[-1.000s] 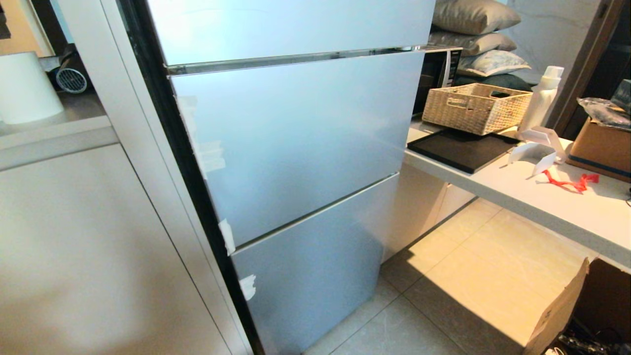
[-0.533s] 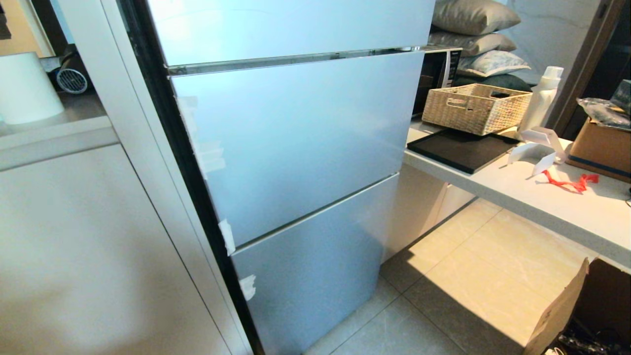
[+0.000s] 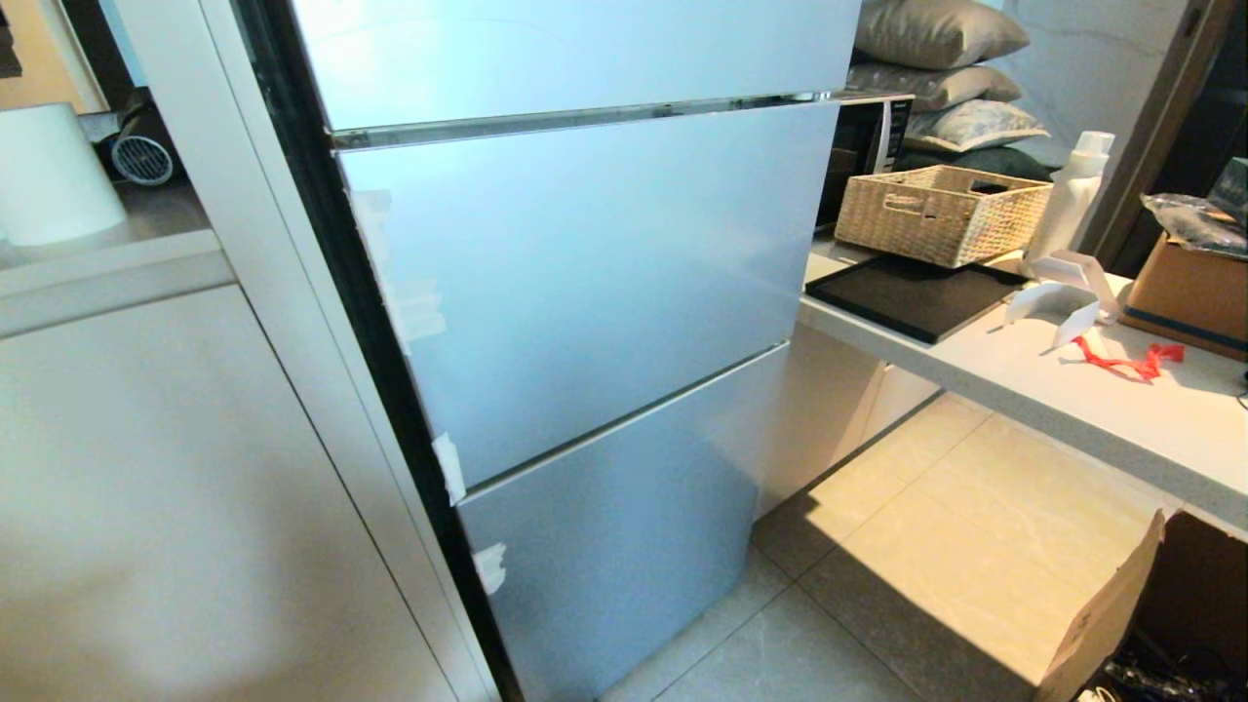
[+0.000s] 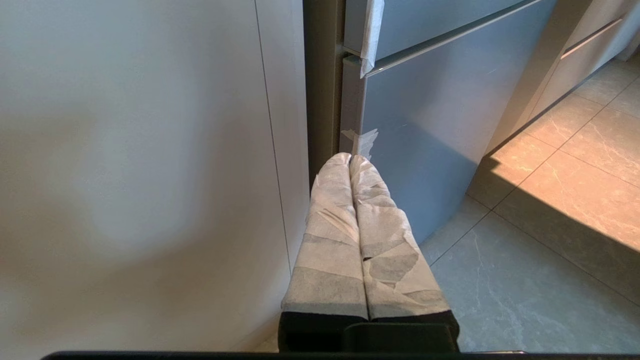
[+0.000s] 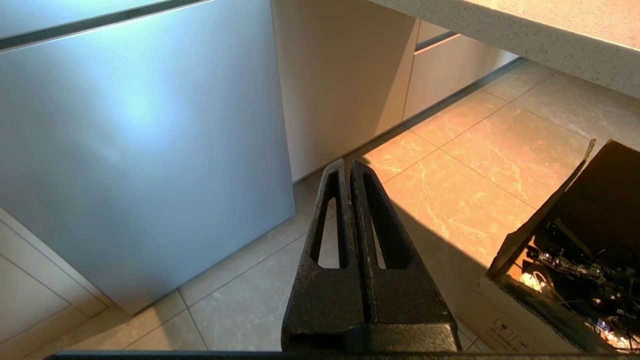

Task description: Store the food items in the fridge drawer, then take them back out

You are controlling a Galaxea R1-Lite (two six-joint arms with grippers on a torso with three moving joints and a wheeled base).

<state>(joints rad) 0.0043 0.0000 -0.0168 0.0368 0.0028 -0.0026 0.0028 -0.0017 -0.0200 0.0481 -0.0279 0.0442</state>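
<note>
Both grippers, left and right, are hanging pinched shut and empty before the closed fridge, so you are risking jabbing its glossy front.

A wicker basket sits behind a black tray on the counter, white bottle alongside, red ribbon nearby.
</note>
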